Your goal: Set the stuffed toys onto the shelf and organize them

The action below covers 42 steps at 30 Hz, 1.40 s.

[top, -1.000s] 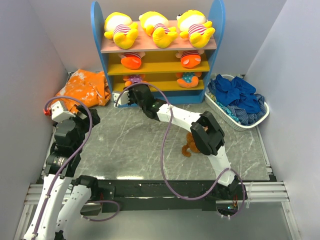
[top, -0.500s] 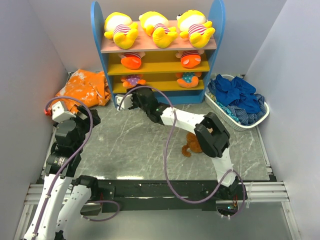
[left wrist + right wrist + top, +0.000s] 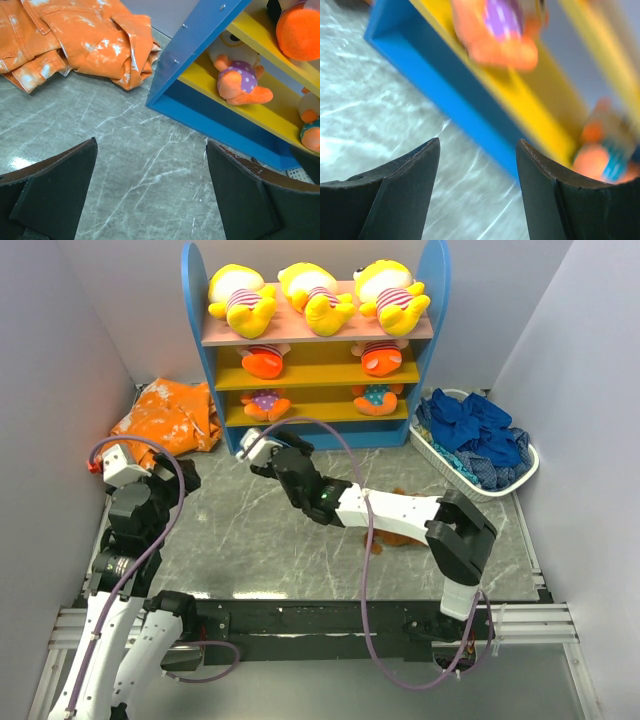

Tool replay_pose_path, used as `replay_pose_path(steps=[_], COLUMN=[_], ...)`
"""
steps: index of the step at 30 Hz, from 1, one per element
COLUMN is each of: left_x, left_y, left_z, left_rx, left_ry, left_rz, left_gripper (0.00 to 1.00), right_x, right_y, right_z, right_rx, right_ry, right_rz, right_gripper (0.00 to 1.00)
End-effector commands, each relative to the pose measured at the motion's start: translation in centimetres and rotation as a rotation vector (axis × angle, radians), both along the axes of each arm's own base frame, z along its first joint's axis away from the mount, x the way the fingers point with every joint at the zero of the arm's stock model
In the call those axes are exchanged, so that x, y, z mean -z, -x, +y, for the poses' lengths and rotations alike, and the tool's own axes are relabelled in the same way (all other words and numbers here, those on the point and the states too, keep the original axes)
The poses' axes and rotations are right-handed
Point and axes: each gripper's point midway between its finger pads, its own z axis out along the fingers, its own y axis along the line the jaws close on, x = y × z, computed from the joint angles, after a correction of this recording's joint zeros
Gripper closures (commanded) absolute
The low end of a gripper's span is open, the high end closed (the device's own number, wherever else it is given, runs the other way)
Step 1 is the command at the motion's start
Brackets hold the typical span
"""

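Note:
The shelf (image 3: pixel 196 330) stands at the back. Three yellow striped toys (image 3: pixel 315 295) lie on its pink top. Two orange toys (image 3: pixel 262 360) sit on the middle board. A purple-dotted toy (image 3: pixel 265 400) and a teal-dotted toy (image 3: pixel 377 397) sit on the lower board. The brown monkey (image 3: pixel 378 540) lies on the table, mostly hidden under my right arm. My right gripper (image 3: pixel 256 446) is open and empty, just in front of the shelf's base (image 3: pixel 445 100). My left gripper (image 3: pixel 110 462) is open and empty at the left; its view shows the purple-dotted toy (image 3: pixel 235 82).
An orange-and-white cloth (image 3: pixel 170 415) lies left of the shelf, also seen in the left wrist view (image 3: pixel 75 35). A white basket (image 3: pixel 440 465) of dark blue cloths (image 3: pixel 480 435) stands at the right. Grey walls close in both sides.
My right gripper has drawn back from the shelf's lower board toward the table, and the arm's elbow has dropped to the right over the monkey. The left arm has not moved.

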Motion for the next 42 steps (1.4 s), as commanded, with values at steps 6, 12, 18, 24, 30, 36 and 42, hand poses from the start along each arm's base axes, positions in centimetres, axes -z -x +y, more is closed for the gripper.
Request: replay_pose_path(steps=[6, 12, 18, 24, 30, 36, 42], left_x=[-0.8, -0.9, -0.8, -0.7, -0.7, -0.6, -0.6], left_y=[-0.3, -0.1, -0.2, -0.3, -0.3, -0.2, -0.2], left_z=[-0.7, -0.7, -1.0, -1.2, -1.4, -1.6, -1.4], left_rx=[0.043, 0.045, 0.06, 0.07, 0.082, 0.089, 0.083], left_ry=[-0.008, -0.005, -0.003, 0.0, 0.005, 0.005, 0.004], left_rz=[-0.044, -0.047, -0.044, -0.041, -0.044, -0.044, -0.045], left_gripper=[0.03, 0.03, 0.03, 0.03, 0.03, 0.03, 0.03], right_x=[4.7, 9.7, 10.6, 9.8, 10.4, 12.9, 16.1], right_y=[3.7, 7.0, 9.8, 12.0, 14.0, 13.9, 13.4], right_z=[-12.2, -18.5, -23.1, -23.5, -24.5, -24.1, -25.2], right_rx=[0.613, 0.793, 0.92, 0.896, 0.905, 0.9, 0.943], right_ry=[-0.333, -0.23, -0.102, -0.184, -0.207, -0.191, -0.08], right_rz=[0.372, 0.609, 0.681, 0.748, 0.79, 0.82, 0.834], right_gripper=[0.3, 0.33, 0.35, 0.35, 0.36, 0.35, 0.37])
